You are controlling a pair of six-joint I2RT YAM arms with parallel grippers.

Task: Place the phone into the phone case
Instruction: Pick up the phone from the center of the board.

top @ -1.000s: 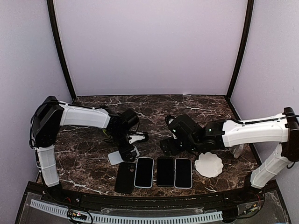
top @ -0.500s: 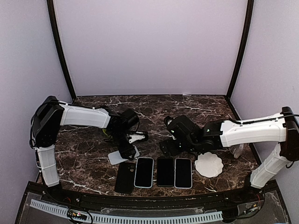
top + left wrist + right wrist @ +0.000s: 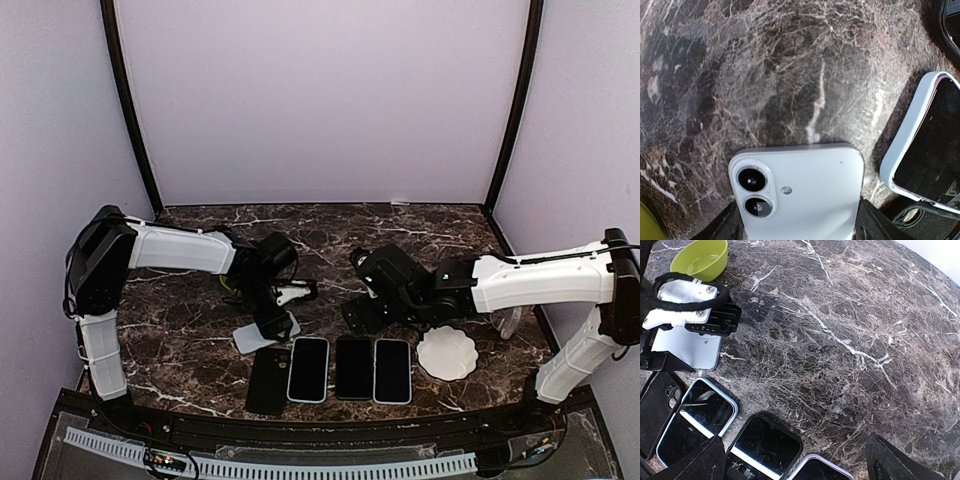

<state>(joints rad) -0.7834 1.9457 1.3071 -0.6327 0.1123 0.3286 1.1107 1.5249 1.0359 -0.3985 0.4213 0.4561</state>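
**Marble table: phone gripped, case still empty**

On the dark marble table, the left gripper is clamped across the white phone, which is back up with its lenses showing. The black phone case lies empty just beside it, nearer the front edge. The right gripper hangs spread wide, holding nothing. The grasp looks made — carrying over, aligning and pressing in remain.

- Green bowl: near the left pincer, on its side away from the right pincer.
- White scalloped dish: right of the right pincer, apart from it.
- Dark marble table: beneath both pincers.
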